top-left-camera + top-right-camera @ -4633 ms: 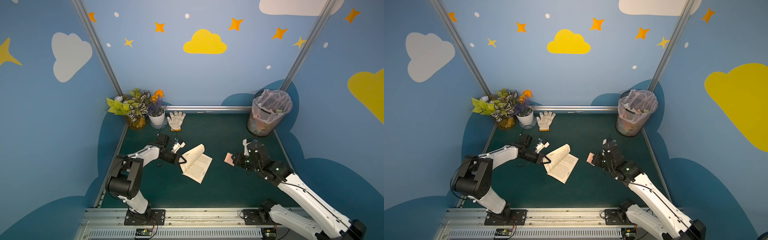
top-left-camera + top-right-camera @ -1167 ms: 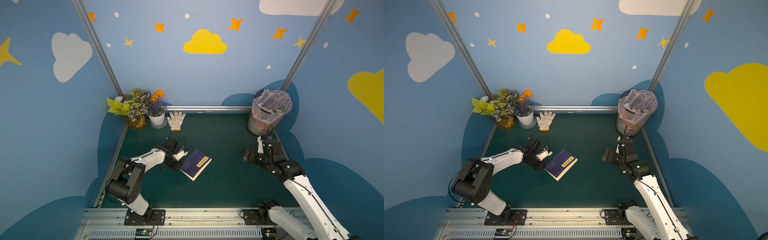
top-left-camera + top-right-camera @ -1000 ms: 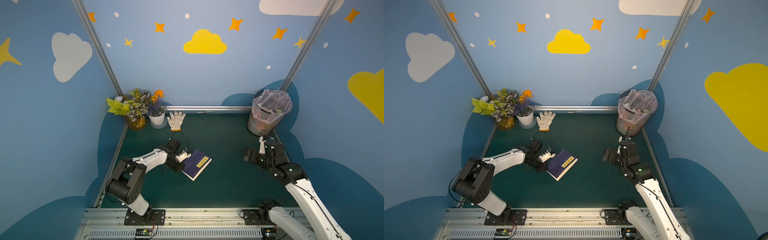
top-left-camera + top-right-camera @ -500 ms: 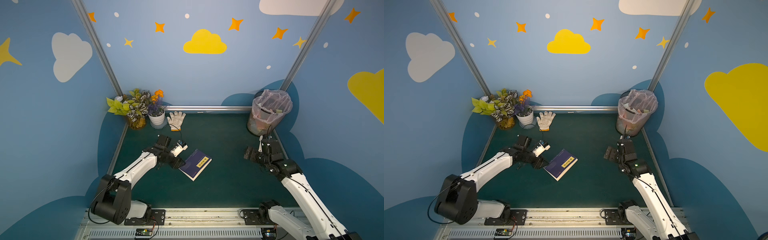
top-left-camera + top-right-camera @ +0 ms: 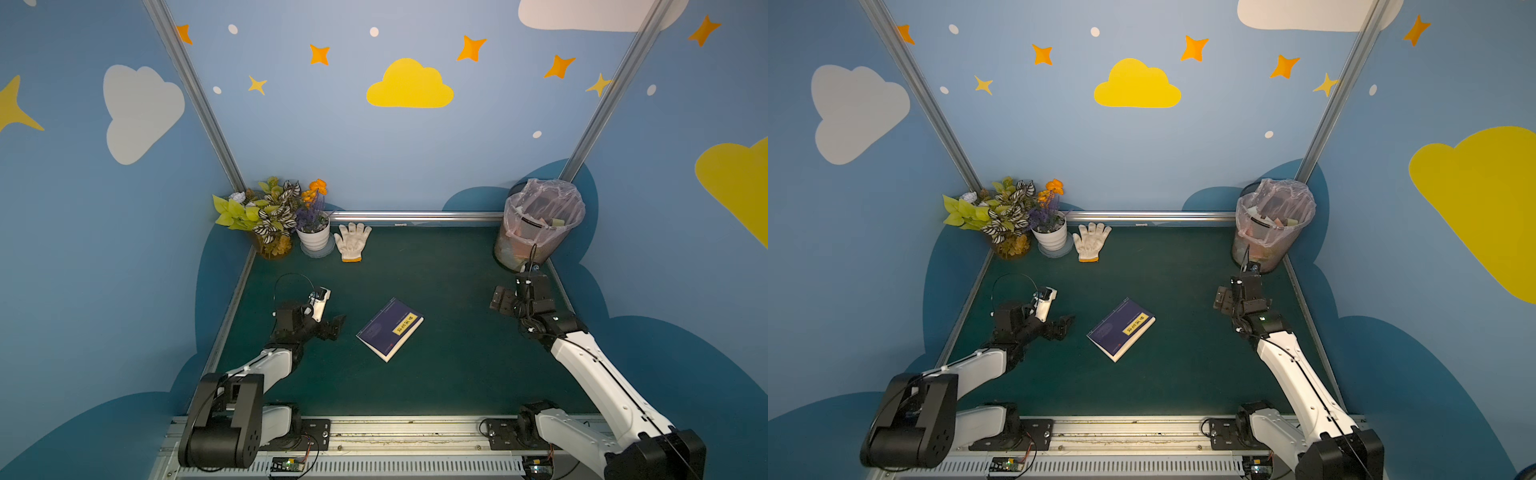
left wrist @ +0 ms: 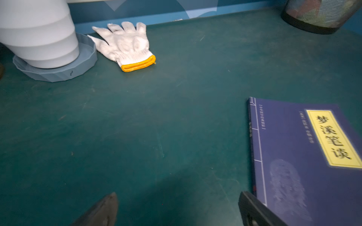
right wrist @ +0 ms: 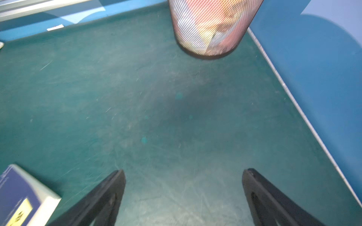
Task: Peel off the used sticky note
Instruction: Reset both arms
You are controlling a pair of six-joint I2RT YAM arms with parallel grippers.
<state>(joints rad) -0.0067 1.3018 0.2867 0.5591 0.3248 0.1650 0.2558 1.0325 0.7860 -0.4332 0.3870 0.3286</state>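
Observation:
No sticky note shows in any view. A closed blue book [image 5: 390, 328] [image 5: 1121, 328] with a yellow title label lies flat mid-table. It also fills one side of the left wrist view [image 6: 303, 156], and a corner shows in the right wrist view [image 7: 17, 195]. My left gripper [image 5: 334, 327] [image 5: 1065, 326] [image 6: 178, 195] hovers just left of the book, open and empty. My right gripper [image 5: 500, 301] [image 5: 1223, 301] [image 7: 185, 171] is open and empty over bare mat, in front of the bin.
A mesh waste bin [image 5: 538, 224] [image 7: 211, 29] with a plastic liner stands at the back right corner. A white work glove [image 5: 351, 245] [image 6: 127, 45] lies at the back, beside a white flower pot [image 5: 313, 237] and plants [image 5: 266, 212]. A metal rail runs along the mat's right edge.
My left gripper has opened and drawn back to the left, off the book. The book, open several seconds ago, now lies closed. My right gripper held a pink slip then and is now empty.

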